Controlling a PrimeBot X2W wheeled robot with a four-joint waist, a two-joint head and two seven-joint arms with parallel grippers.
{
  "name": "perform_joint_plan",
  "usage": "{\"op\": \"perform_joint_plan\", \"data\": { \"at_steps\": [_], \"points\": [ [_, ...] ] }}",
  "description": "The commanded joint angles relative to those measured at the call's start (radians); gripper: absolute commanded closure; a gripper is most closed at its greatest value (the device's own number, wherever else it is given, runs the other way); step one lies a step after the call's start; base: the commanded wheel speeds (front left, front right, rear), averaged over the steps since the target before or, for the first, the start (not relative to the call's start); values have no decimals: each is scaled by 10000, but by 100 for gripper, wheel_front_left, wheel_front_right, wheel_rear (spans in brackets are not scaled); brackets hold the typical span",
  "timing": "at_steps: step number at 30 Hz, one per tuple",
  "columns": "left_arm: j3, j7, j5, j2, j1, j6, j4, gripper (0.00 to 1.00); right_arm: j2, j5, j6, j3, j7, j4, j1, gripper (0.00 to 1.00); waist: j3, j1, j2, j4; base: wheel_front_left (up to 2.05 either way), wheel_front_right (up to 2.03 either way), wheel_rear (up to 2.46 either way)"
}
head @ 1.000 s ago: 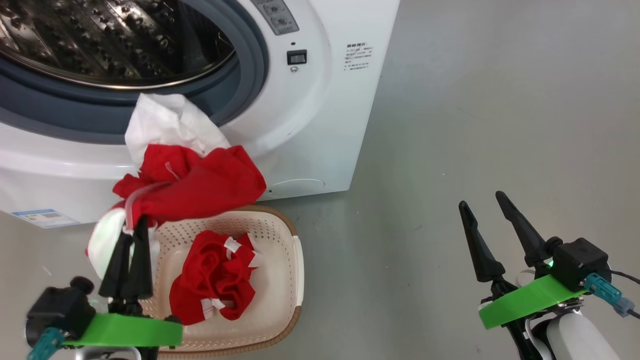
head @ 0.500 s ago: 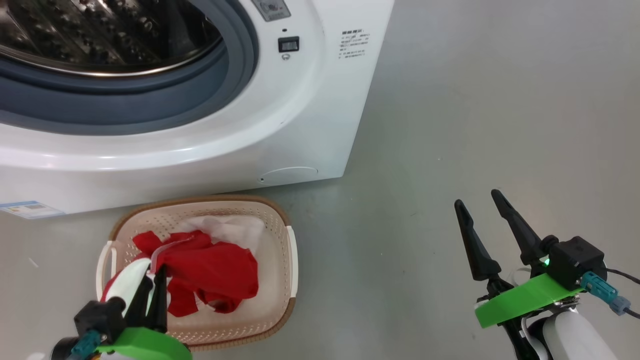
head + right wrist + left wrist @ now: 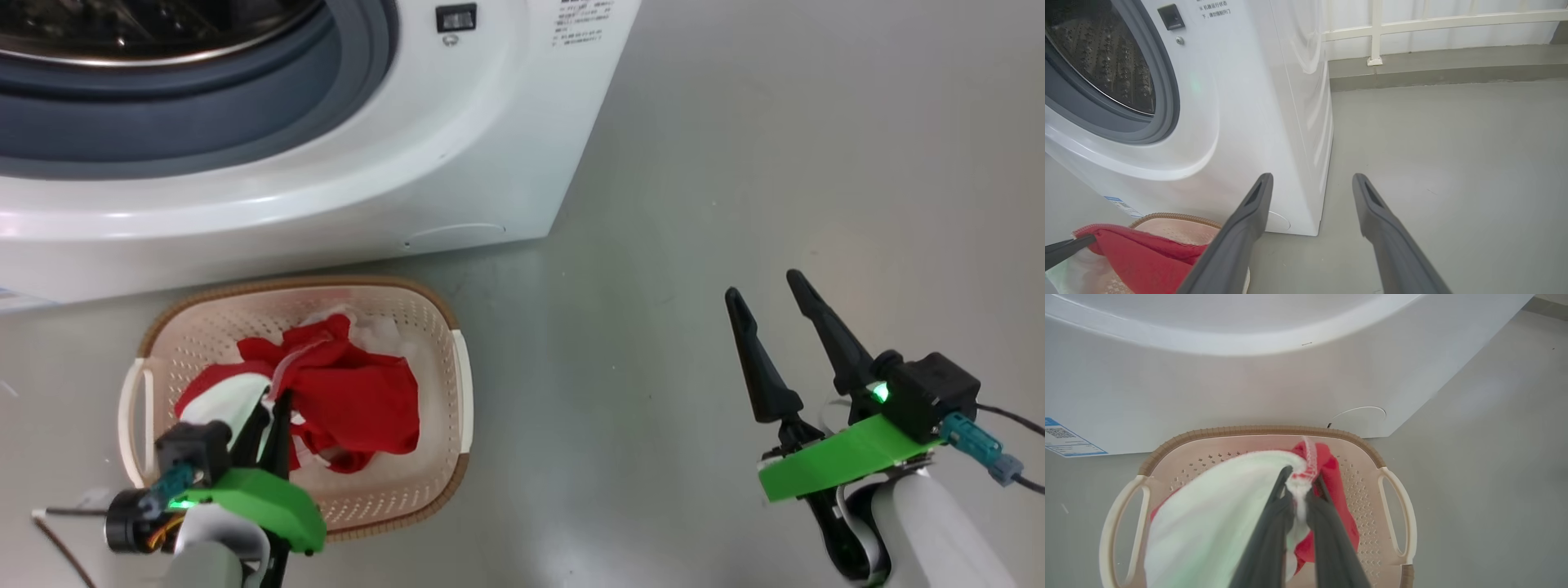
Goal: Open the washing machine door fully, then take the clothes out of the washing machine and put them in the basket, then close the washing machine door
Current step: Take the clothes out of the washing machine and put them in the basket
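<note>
your left gripper is pinching the clothes in the basket; your right gripper is hanging wide open.

The washing machine has a smooth, glossy white shell. Its gasket looks like matt grey rubber; the drum is bright perforated metal. The basket is smooth cream plastic pierced with small holes, under a brown ribbed rim of woven look. The clothes are soft creased cloth, red and white. The floor is smooth grey with a dull sheen. The right gripper has matt dark fingers on a green plastic mount.
</note>
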Motion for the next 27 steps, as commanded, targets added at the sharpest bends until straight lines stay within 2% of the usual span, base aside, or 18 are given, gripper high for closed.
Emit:
{"op": "perform_joint_plan", "data": {
  "at_steps": [1,15,27],
  "points": [
    [102,-51,63,307,-223,-52,115,100,-11,-120,62,193,-65,-278,-251,0,430,0,0,-87,0,0,0],
    [-764,-51,-111,1009,-1974,-54,2324,100,221,-128,62,390,-65,-383,-1001,0,1980,0,0,-414,0,0,0],
    [-919,-51,-427,1370,-3127,-55,3216,100,319,-200,62,448,-65,-496,-1482,0,2943,0,0,-499,0,0,0]
  ]
}}
